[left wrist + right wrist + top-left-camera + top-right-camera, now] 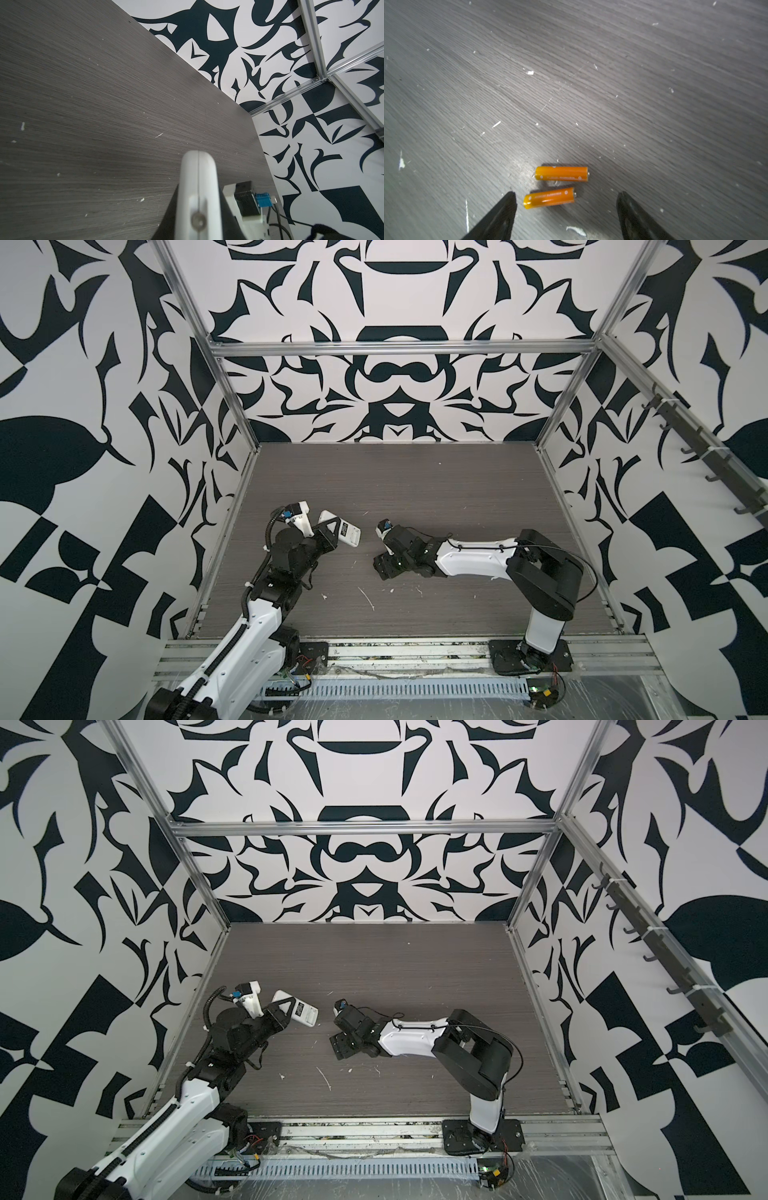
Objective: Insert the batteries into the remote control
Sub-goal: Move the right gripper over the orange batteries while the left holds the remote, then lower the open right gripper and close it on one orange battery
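Grey woodgrain table (415, 489), black-and-white patterned walls (399, 385)

Both top views look steeply down from high at the front over the whole table (415, 489), wrist cams sit close above it (one grazing, one near-vertical).

No legible text anywhere. On the batteries (561, 173), a line of tiny pale print along each orange casing, with small round marks near the ends, too blurred to read. On the remote (341, 529) (300, 1009), a dark label with pale lines of print on the white back, seen in both top views, too small to make out. No brand, number or sign readable elsewhere.
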`<state>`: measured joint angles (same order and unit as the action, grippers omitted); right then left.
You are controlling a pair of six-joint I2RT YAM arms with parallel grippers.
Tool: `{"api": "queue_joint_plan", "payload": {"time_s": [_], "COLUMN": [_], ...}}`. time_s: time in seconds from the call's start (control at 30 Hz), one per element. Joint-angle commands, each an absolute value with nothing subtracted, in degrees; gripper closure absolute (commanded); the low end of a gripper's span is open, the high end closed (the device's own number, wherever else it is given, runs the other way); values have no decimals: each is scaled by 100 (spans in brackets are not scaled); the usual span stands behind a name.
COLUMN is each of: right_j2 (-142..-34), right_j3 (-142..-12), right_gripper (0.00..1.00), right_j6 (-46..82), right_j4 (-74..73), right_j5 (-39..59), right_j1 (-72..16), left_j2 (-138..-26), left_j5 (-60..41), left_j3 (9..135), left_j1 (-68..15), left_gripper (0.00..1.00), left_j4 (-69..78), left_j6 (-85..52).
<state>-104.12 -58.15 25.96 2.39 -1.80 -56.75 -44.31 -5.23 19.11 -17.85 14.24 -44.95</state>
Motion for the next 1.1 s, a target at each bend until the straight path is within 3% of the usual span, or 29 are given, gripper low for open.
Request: {"api": "queue_joint_plan", "payload": {"time_s": [0.0,0.47,1.07], "right_j2": [-10406,-10602,-10602], "right_j3": [-6038,-6149,-6196], "right_gripper": [20,20,31], "right_j6": [2591,2527,2398], "right_j4": [244,359,689], "right_j5": [-325,-533,-922], "right_j1": [-5725,-5844,-5968], "left_j2": [-4421,-4381,-4368], "left_j5": [-586,-573,-574], "left_j3": [1845,1765,1735], "left_j1": [-1754,-1719,-1672], "left_gripper": [93,93,92], "left_j4": [1543,1554,1587], "left_j6": [-4447,-4447,-4447]}}
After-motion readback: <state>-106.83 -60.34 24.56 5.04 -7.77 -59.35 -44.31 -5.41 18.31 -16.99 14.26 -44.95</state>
